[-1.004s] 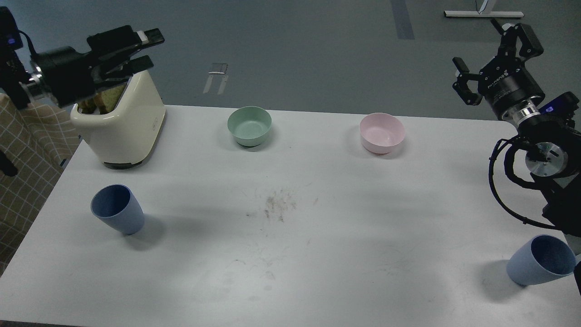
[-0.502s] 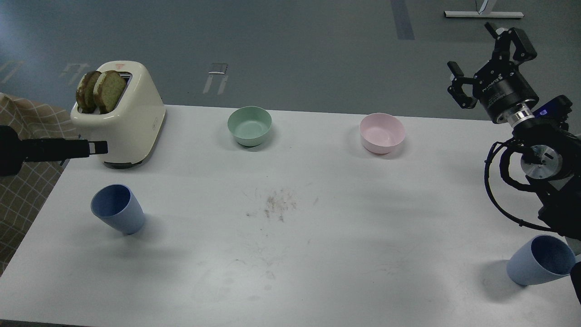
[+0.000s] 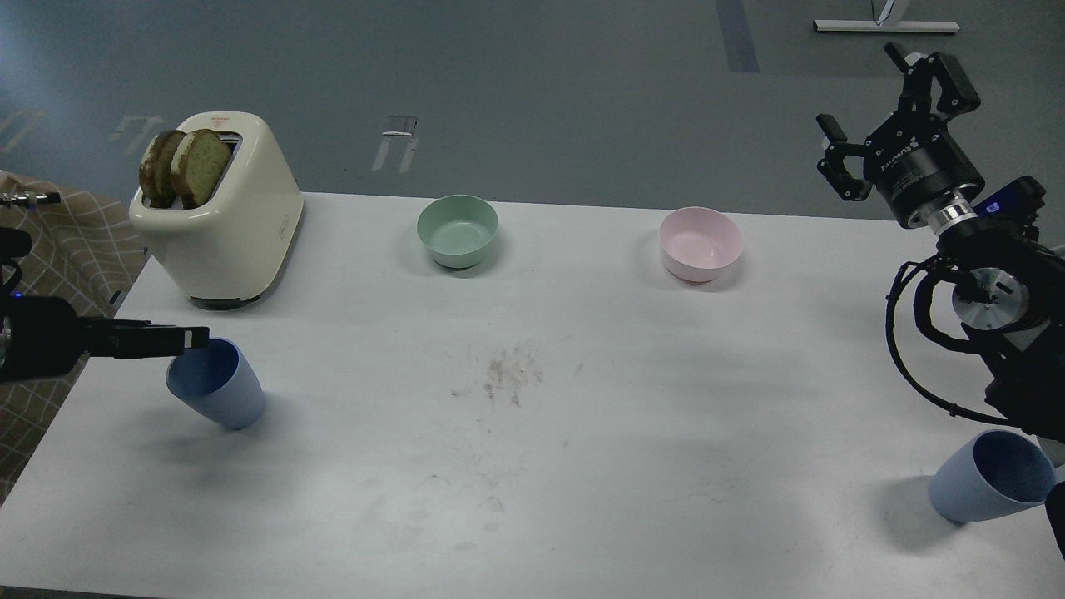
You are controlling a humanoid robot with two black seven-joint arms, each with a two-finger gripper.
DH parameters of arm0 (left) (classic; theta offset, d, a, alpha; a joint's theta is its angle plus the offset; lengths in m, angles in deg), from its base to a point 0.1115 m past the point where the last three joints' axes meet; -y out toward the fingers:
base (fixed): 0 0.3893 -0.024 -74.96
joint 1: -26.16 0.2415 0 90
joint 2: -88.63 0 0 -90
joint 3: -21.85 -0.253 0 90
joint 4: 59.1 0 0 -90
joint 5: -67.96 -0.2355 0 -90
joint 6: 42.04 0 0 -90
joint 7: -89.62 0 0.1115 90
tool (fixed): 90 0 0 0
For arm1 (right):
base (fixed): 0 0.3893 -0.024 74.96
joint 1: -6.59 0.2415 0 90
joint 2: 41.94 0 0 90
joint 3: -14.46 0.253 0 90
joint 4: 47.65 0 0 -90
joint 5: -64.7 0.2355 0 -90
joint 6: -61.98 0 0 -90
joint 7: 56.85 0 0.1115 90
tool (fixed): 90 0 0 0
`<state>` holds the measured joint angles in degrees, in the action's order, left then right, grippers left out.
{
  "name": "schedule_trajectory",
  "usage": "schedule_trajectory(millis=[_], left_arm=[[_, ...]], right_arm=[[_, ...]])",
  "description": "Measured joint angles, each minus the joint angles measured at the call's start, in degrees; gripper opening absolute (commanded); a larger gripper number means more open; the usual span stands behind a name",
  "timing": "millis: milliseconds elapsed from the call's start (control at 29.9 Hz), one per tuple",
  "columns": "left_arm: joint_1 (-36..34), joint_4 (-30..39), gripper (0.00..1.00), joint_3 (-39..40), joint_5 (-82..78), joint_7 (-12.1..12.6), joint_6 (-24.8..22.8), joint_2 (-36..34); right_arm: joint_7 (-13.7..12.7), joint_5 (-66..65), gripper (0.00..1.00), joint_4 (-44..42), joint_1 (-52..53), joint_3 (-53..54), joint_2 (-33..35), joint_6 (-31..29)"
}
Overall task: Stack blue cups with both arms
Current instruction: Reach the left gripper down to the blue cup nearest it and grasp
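Two blue cups stand upright on the white table (image 3: 582,466): one at the left (image 3: 218,384), one at the near right corner (image 3: 990,478). My left gripper (image 3: 193,338) reaches in low from the left edge. I see it side-on as one thin bar, its tip at the far rim of the left cup, and I cannot tell its fingers apart. My right gripper (image 3: 859,90) is held high past the table's far right corner, open and empty, far from the right cup.
A cream toaster (image 3: 229,225) with two bread slices stands at the back left. A pale green bowl (image 3: 457,230) and a pink bowl (image 3: 700,242) sit along the far edge. A checked cloth (image 3: 58,249) lies off the left side. Dark smudges (image 3: 509,374) mark mid-table.
My left arm has dropped from above the toaster down to the left cup's rim. My right gripper has shifted slightly left and down, still open.
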<state>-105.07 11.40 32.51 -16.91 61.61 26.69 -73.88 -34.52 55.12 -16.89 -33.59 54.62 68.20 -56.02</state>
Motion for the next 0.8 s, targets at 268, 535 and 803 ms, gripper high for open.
schedule_trajectory(millis=[268, 535, 803], left_arm=[[1.9, -2.1, 0.88, 0.0, -0.7, 0.0, 1.9, 2.2], [2.4, -3.6, 0.22, 0.0, -1.2, 0.0, 2.0, 3.6], [3.1, -4.4, 0.00, 0.0, -3.8, 0.0, 2.0, 3.9]], right_arm=[[0.1, 0.0, 1.00, 0.0, -0.5, 0.0, -0.1, 0.0], [0.1, 0.0, 1.00, 0.0, -0.8, 0.0, 0.0, 0.0], [0.1, 0.0, 1.00, 0.0, -0.9, 0.1, 0.1, 0.0]])
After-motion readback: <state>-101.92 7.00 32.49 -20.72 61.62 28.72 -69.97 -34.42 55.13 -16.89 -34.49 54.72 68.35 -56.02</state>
